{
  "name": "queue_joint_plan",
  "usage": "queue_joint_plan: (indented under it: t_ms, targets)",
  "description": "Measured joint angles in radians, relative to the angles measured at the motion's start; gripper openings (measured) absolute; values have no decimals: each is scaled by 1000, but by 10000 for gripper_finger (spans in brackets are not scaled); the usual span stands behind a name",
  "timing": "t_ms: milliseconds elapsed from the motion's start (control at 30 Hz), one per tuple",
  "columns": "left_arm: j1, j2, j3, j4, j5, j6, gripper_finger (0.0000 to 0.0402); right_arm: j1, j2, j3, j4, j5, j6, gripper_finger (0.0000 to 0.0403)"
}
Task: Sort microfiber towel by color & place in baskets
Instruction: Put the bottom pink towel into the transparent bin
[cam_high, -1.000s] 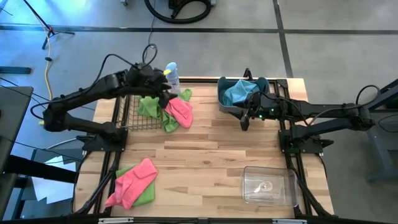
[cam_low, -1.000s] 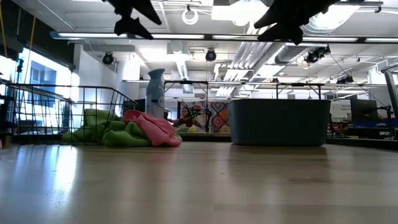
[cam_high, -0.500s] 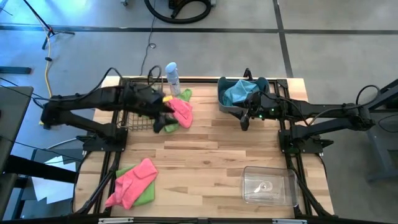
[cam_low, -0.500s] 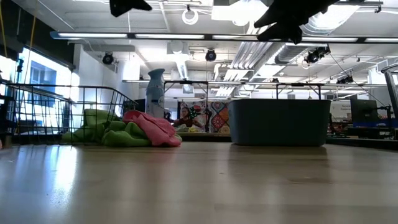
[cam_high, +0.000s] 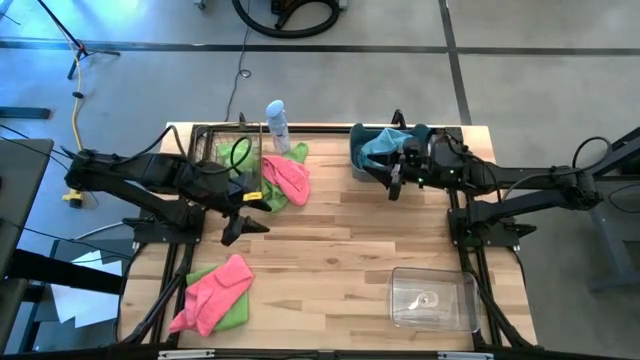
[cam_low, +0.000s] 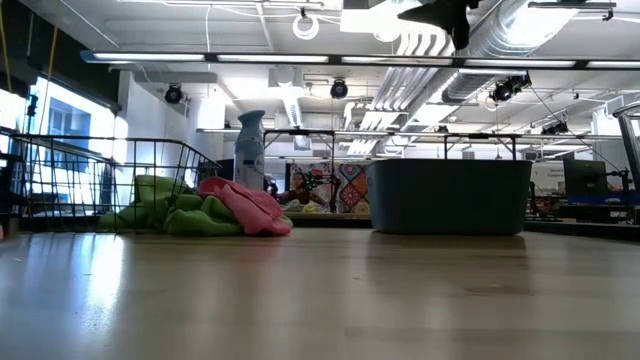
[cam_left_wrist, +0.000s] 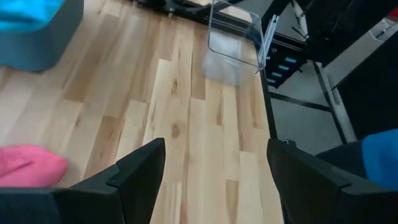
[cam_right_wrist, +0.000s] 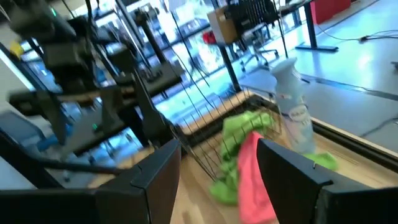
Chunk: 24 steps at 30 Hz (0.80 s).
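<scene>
My left gripper (cam_high: 236, 228) (cam_left_wrist: 214, 152) is open above bare table, near-side of the black wire basket (cam_high: 222, 165), which holds a lime green towel (cam_high: 238, 155). A pink towel (cam_high: 289, 178) lies over another green towel (cam_high: 270, 197) against the basket's right side. A pink-and-green pile (cam_high: 215, 295) lies at the near left. My right gripper (cam_high: 394, 186) (cam_right_wrist: 217, 152) is open and raised beside the grey-blue tub (cam_high: 362, 160), which holds a teal towel (cam_high: 381, 148). The clear box (cam_high: 432, 298) stands at the near right.
A white-and-blue spray bottle (cam_high: 277, 120) stands at the far edge next to the wire basket. Bare wood (cam_high: 340, 240) lies between the towels, the tub and the clear box. In the low view the pink and green heap (cam_low: 230, 210) rests on the table beside the basket.
My left gripper has drawn back from above the towels at the basket's right side toward the near edge. My right gripper has risen and tipped up beside the tub. The towels lie as before.
</scene>
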<state>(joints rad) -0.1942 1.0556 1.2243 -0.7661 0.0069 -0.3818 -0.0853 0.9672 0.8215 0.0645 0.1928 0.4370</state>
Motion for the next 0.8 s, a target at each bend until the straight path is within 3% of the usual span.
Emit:
queue_joint_plan:
  t_ms: [200, 400, 567, 800]
  targets:
    - [-2, -21, 0, 1, -19, 75, 268, 0, 0, 0, 39, 0, 83, 209]
    - [-2, -14, 0, 1, -25, 54, 268, 0, 0, 0, 38, -7, 100, 209]
    - [-13, 25, 0, -54, -46, -124, 268, 1, 0, 0, 16, -45, 38, 209]
    - [-141, 167, 0, -378, 5, -497, 268, 1, 0, 0, -95, -137, -21, 209]
